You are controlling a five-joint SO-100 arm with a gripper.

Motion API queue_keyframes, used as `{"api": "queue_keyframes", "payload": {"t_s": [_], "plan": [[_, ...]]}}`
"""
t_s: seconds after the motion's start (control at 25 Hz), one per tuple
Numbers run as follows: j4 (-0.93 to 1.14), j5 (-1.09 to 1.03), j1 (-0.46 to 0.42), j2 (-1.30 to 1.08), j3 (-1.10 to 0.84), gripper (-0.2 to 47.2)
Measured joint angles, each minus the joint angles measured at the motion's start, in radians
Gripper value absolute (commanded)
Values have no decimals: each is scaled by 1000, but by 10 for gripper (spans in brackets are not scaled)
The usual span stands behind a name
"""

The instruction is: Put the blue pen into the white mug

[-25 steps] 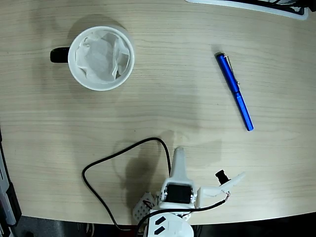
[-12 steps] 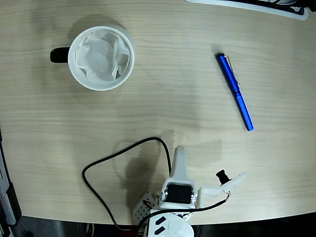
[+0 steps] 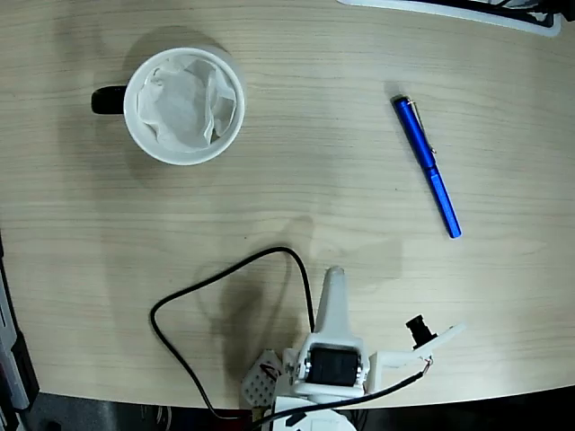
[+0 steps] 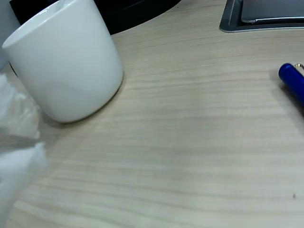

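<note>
Slim glossy metallic-blue pen (image 3: 427, 167) with silver clip lies flat on the pale wood-grain table (image 3: 296, 180), in the fixed view well to the right of the mug and slanting from upper left to lower right, dark end uppermost. Nothing touches it. In the wrist view only its blue end (image 4: 293, 83) shows at the right edge.

Round white ceramic mug (image 3: 184, 105), landmark: upright, black handle (image 3: 108, 100) to its left, crumpled white tissue (image 3: 186, 101) lining the inside. Wrist view shows its smooth white wall (image 4: 66, 59) at upper left.

White two-finger gripper (image 3: 334, 296) sits far below and right of the mug at the table's near edge, one tapered finger pointing up the picture; whether spread or pressed together cannot be told. It holds nothing. A black cable (image 3: 211, 292) loops below the mug, left of the gripper.
</note>
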Motion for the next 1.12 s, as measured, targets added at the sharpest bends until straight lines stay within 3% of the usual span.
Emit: {"api": "queue_keyframes", "payload": {"t_s": [0.6, 1.0, 1.12], "plan": [[-18, 54, 26, -670, -523, 1], [-18, 362, 86, -1111, -874, 2], [-18, 457, 92, -1239, -942, 49]]}}
